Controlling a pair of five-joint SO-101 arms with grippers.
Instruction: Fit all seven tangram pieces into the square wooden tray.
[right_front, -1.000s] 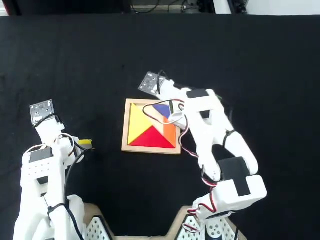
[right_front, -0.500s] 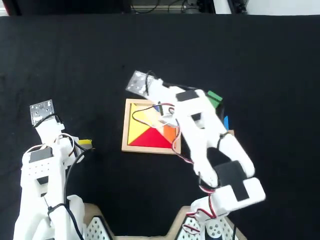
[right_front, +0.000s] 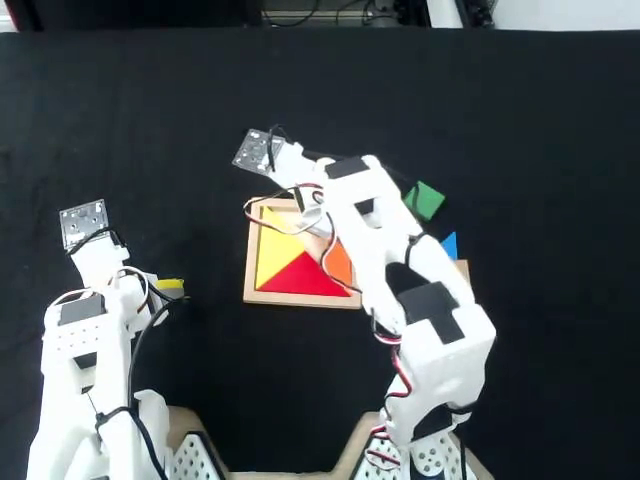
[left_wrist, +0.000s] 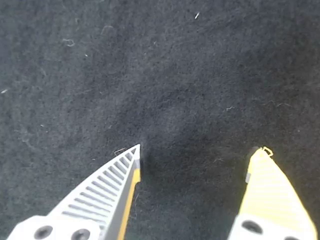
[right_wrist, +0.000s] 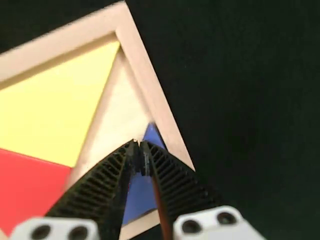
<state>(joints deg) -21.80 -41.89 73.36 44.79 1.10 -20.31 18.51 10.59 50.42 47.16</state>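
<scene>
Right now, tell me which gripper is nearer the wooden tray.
Right. The right gripper, shut, sits over the floor of the tray beside its rim, next to a blue piece. The left gripper hangs open above bare black cloth, well off to the tray's side.

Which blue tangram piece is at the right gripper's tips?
The blue piece inside the tray, against its rim, under the right gripper. The other blue piece lies outside on the cloth beside the green piece.
</scene>
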